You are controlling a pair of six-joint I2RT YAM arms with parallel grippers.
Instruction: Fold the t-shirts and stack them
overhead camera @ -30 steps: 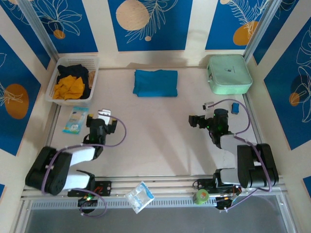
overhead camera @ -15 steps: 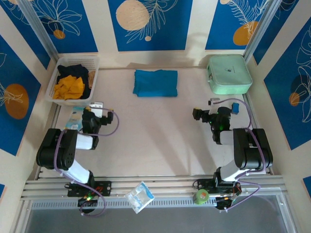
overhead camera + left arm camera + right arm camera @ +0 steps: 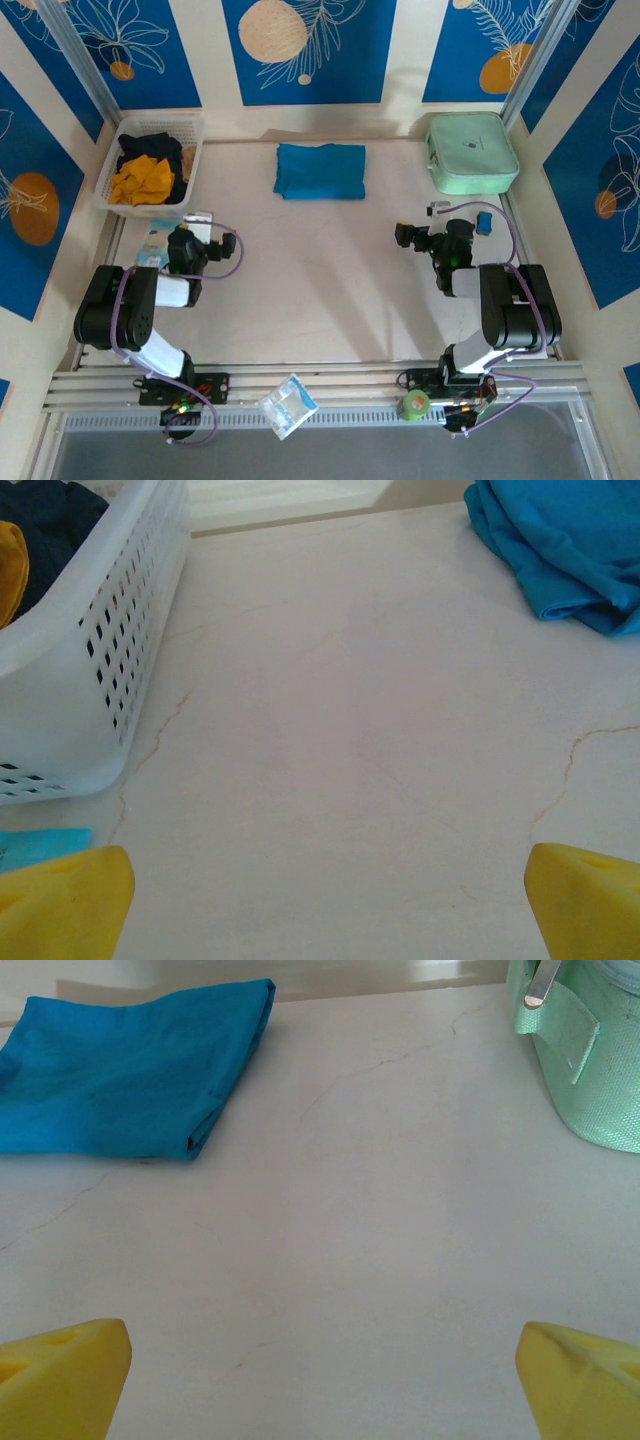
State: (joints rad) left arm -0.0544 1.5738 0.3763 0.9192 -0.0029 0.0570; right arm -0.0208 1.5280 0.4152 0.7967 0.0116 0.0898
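The jaws of both arms are standing wide apart and gripping nothing: the left gripper (image 3: 325,905) is showing its 2 yellow fingertips (image 3: 62,900) at the bottom corners of its wrist view with bare table between them, and the right gripper (image 3: 320,1385) is doing the same. Both are hovering over the pale marble-patterned table (image 3: 320,290), 1 on the left side and 1 on the right. The folded teal-blue cloth t-shirt (image 3: 320,170) is lying flat at the far middle of the table, well apart from both grippers. The crumpled orange-yellow t-shirt (image 3: 140,182) and the black t-shirt (image 3: 150,148) are sitting in the white perforated plastic basket (image 3: 195,152) at the far left. The mint-green hard square case (image 3: 472,152) is resting at the far right.
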